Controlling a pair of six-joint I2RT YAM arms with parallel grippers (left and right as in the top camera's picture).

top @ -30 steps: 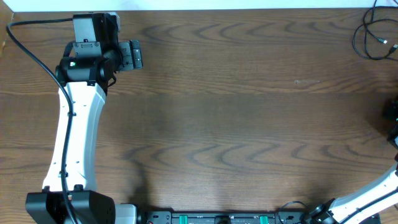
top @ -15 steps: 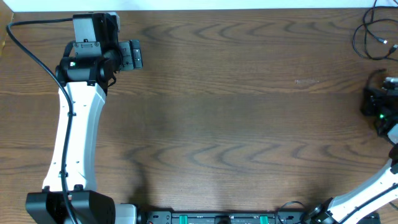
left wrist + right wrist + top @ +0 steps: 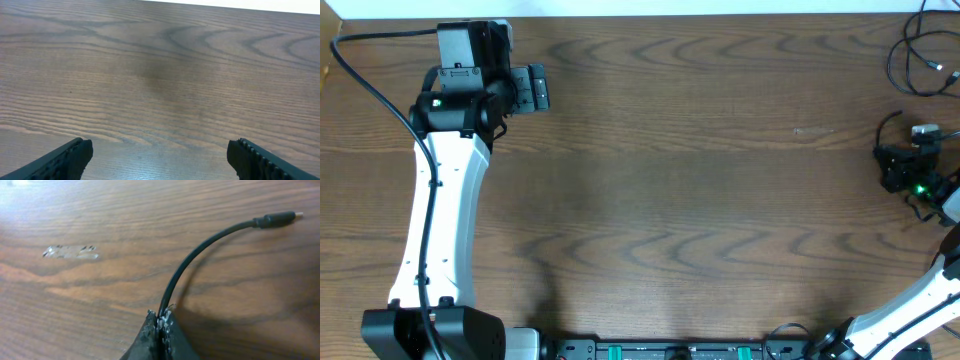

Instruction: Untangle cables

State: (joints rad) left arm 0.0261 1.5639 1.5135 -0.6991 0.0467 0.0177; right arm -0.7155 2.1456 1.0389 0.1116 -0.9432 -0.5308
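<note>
Two right fingers (image 3: 159, 335) are pressing together on a black cable (image 3: 200, 247), which is curving up from their tips and ending in a plug (image 3: 277, 218) ahead and to the right. The left fingers (image 3: 70, 157) are standing wide apart, with only the counter (image 3: 160, 75) showing between them. More cables (image 3: 918, 55) are lying beyond the right fingers, apart from them.
</note>
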